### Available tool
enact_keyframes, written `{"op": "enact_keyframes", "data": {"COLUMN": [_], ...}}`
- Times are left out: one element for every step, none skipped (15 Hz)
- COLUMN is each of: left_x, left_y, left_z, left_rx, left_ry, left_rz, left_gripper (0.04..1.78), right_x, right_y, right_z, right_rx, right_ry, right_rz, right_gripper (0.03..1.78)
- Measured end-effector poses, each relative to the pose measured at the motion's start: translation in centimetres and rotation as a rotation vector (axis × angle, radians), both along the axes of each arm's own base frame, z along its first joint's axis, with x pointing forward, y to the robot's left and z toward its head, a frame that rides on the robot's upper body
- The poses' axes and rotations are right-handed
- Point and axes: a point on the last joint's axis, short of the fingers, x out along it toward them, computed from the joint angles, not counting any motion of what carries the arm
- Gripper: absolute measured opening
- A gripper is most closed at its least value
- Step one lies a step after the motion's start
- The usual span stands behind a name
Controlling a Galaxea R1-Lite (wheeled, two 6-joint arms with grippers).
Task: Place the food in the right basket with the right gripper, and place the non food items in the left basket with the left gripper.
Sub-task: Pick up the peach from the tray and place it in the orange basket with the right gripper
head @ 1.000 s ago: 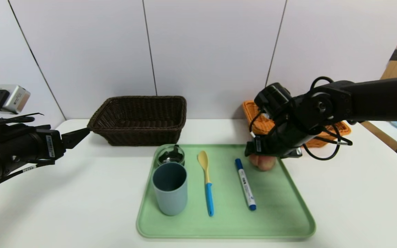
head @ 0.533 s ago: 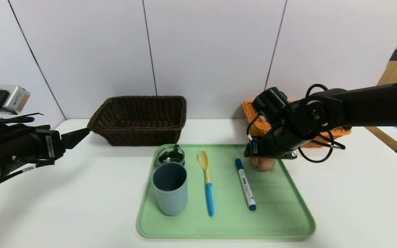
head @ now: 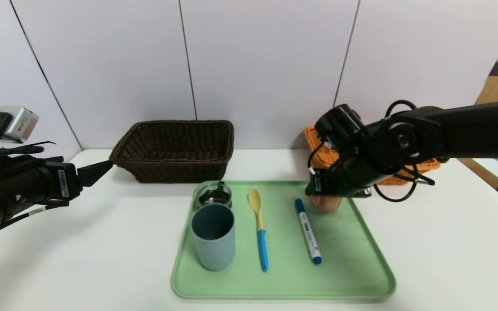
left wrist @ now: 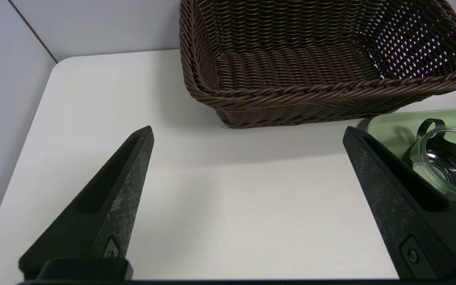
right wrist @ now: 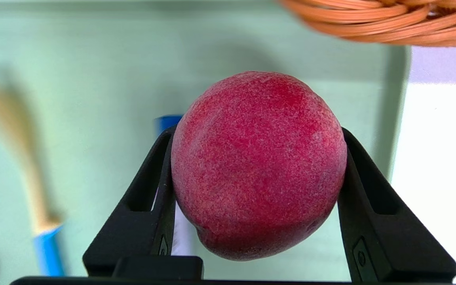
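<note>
My right gripper (head: 327,198) is shut on the peach (head: 325,203), holding it just above the far right corner of the green tray (head: 352,268); in the right wrist view the red fuzzy peach (right wrist: 257,164) sits squeezed between both fingers (right wrist: 152,190). The orange-tan basket (head: 318,149) stands behind the right arm, mostly hidden. On the tray are the blue-grey cup (head: 213,236), glass jar (head: 214,194), spoon (head: 259,228) and marker (head: 308,231). The lime is out of view. My left gripper (head: 97,169) is open and empty, left of the dark brown basket (head: 175,149), which also shows in the left wrist view (left wrist: 323,59).
The white table (head: 80,242) runs to a grey panelled wall behind the baskets. The orange basket's rim (right wrist: 382,19) shows just beyond the peach in the right wrist view. The glass jar (left wrist: 445,162) shows beside my left fingertip.
My right gripper has lifted slightly and shifted a little left with the peach in it. The left arm has not moved.
</note>
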Motion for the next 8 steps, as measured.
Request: {"op": "enact_keyframes", "data": {"left_x": [0.0, 0.0, 0.1, 0.1, 0.1, 0.1, 0.1, 0.1], "left_y": [0.0, 0.0, 0.0, 0.0, 0.0, 0.0, 0.0, 0.0], "left_z": [0.0, 0.0, -0.1, -0.1, -0.1, -0.1, -0.1, -0.1], "left_rx": [-0.001, 0.0, 0.001, 0.003, 0.003, 0.003, 0.003, 0.003], "left_ry": [0.001, 0.002, 0.004, 0.004, 0.004, 0.005, 0.005, 0.006], "left_rz": [0.0, 0.0, 0.0, 0.0, -0.002, -0.001, -0.002, -0.002], "left_gripper": [1.69, 1.69, 1.69, 1.69, 1.69, 1.69, 1.69, 1.69], "right_x": [-1.1, -1.8, -2.2, -2.2, -1.6, -0.4, 0.8, 2.2], "right_y": [0.6, 0.9, 1.1, 1.0, 0.3, -0.9, -2.1, -3.5], "right_z": [2.2, 4.3, 6.6, 8.5, 10.1, 11.1, 11.4, 11.5], "right_rx": [0.023, 0.051, 0.08, 0.097, 0.092, 0.06, 0.02, -0.033], "right_ry": [-0.071, -0.159, -0.277, -0.401, -0.53, -0.638, -0.708, -0.772], "right_rz": [0.053, 0.106, 0.163, 0.205, 0.224, 0.215, 0.195, 0.16], "right_gripper": [1.1, 1.1, 1.1, 1.1, 1.1, 1.1, 1.1, 1.1]}}
